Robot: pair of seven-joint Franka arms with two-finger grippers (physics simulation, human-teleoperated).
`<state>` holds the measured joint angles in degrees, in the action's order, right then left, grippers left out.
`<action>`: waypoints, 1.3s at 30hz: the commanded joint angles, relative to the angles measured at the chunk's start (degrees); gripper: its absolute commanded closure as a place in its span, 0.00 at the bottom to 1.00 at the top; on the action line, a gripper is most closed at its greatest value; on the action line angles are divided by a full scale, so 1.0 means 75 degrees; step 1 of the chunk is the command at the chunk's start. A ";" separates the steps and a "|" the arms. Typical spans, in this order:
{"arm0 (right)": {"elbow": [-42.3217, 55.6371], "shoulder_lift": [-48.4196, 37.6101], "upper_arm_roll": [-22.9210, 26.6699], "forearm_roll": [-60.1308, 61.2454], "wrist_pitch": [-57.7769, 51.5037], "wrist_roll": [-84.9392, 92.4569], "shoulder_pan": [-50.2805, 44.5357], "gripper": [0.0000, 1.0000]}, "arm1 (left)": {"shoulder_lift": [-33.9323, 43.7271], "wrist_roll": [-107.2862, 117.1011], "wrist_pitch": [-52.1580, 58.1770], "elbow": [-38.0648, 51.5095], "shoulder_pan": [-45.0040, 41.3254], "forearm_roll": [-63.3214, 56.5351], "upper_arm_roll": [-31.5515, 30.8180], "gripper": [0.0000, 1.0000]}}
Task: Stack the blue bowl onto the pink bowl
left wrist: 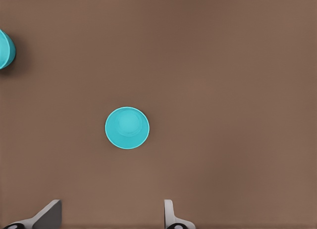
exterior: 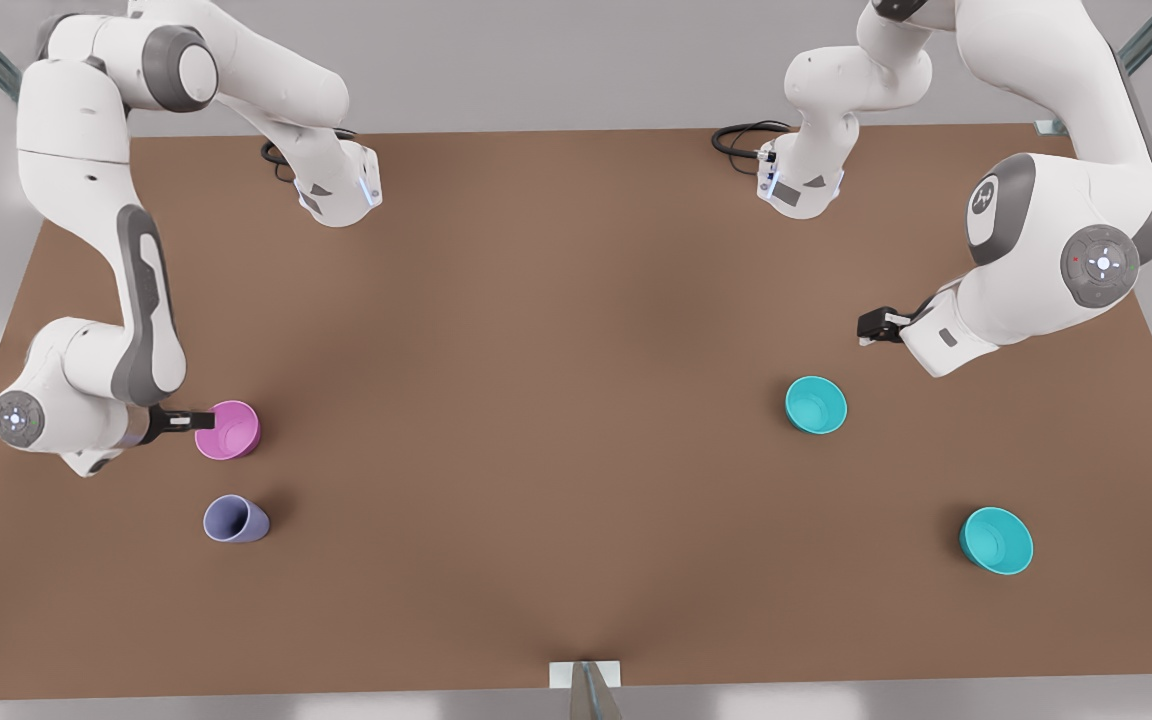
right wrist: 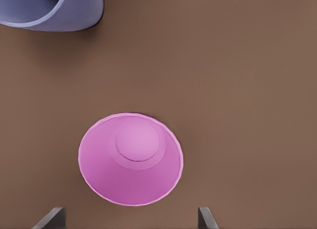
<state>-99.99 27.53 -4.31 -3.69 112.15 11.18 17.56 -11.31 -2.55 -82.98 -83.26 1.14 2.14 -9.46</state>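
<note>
The pink bowl (exterior: 229, 430) (right wrist: 131, 159) stands upright on the table at the front view's left. My right gripper (exterior: 179, 421) (right wrist: 129, 218) is at the bowl's rim, open, with its fingertips (right wrist: 52, 216) spread wider than the bowl. One teal blue bowl (exterior: 816, 404) (left wrist: 127, 127) stands upright at the front view's right. My left gripper (exterior: 874, 328) (left wrist: 110, 216) hovers open a little behind and to the right of it, holding nothing. A second look-alike teal bowl (exterior: 996, 540) (left wrist: 5, 48) stands nearer the front right.
A lavender cup (exterior: 234, 520) (right wrist: 54, 11) stands just in front of the pink bowl. The brown table (exterior: 556, 420) is bare between the two sides. A small bracket (exterior: 584, 676) sits at its front edge.
</note>
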 commanded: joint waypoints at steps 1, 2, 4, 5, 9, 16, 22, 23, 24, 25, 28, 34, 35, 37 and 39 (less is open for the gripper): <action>-0.0062 0.0173 0.0000 0.0116 0.1406 0.0291 0.0050 0.00 | 0.0008 0.0000 0.0002 0.0003 0.0000 -0.0004 -0.0004 0.00; -0.0214 0.0173 -0.0011 0.0116 0.1394 0.0291 0.0108 0.00 | 0.0008 0.0000 0.0002 0.0003 0.0000 -0.0004 -0.0004 0.00; -0.0484 0.0173 -0.0012 0.0280 0.1406 0.0291 0.0214 0.00 | 0.0008 0.0000 0.0002 0.0003 0.0000 -0.0004 -0.0004 0.00; -0.0519 0.0255 -0.0012 0.0292 0.1406 0.0291 0.0272 0.00 | 0.0008 0.0000 0.0002 0.0003 0.0000 -0.0004 -0.0004 0.00; -0.0531 0.0642 -0.0012 0.0527 0.1406 0.0315 0.0437 0.00 | 0.0008 0.0000 0.0002 0.0003 0.0000 -0.0004 -0.0004 0.00; -0.0519 0.0970 -0.0035 0.0538 0.1394 0.0350 0.0530 0.17 | -0.0003 0.0000 0.0002 -0.0008 0.0012 -0.0004 -0.0004 0.00; -0.0449 0.1134 -0.0094 0.0702 0.1277 0.0444 0.0624 0.74 | -0.0003 0.0000 0.0014 -0.0020 0.0024 -0.0004 -0.0004 0.00; -0.0391 0.1123 -0.0105 0.0702 0.1148 0.0443 0.0624 0.77 | -0.0003 0.0000 0.0014 -0.0020 0.0035 0.0008 -0.0004 0.00; -0.0308 0.1111 -0.0105 0.0831 0.0961 0.0455 0.0624 0.79 | -0.0003 0.0000 0.0014 -0.0020 0.0035 0.0008 -0.0004 0.00; -0.0180 0.1088 -0.0175 0.0878 0.0692 0.0467 0.0624 0.79 | -0.0003 0.0000 0.0014 -0.0020 0.0035 0.0008 -0.0004 0.00; 0.0008 0.1029 -0.0843 0.1311 0.0550 0.0338 0.0624 0.79 | -0.0003 0.0000 0.0014 -0.0020 0.0035 0.0008 0.0008 0.00; 0.0031 0.0748 -0.1582 0.3057 0.1230 -0.0610 -0.1109 0.79 | -0.0003 0.0000 0.0014 -0.0020 0.0035 0.0008 0.0008 0.00; 0.0219 0.0748 -0.1582 0.3105 0.1277 -0.1137 -0.1519 0.79 | -0.0003 0.0000 0.0014 -0.0020 0.0035 -0.0004 0.0008 0.00; 0.0640 0.0946 -0.1570 0.3513 0.1663 -0.2998 -0.2608 0.79 | -0.0003 0.0000 0.0014 -0.0020 0.0035 -0.0004 0.0008 0.00; 0.1611 0.1671 -0.1570 0.3866 0.2179 -0.4944 -0.3570 0.79 | -0.0003 0.0000 0.0014 -0.0020 0.0035 -0.0004 0.0008 0.00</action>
<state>-88.71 39.59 -16.04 22.03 123.22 6.33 -8.06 -11.43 -2.55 -82.91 -83.43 1.40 2.16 -9.38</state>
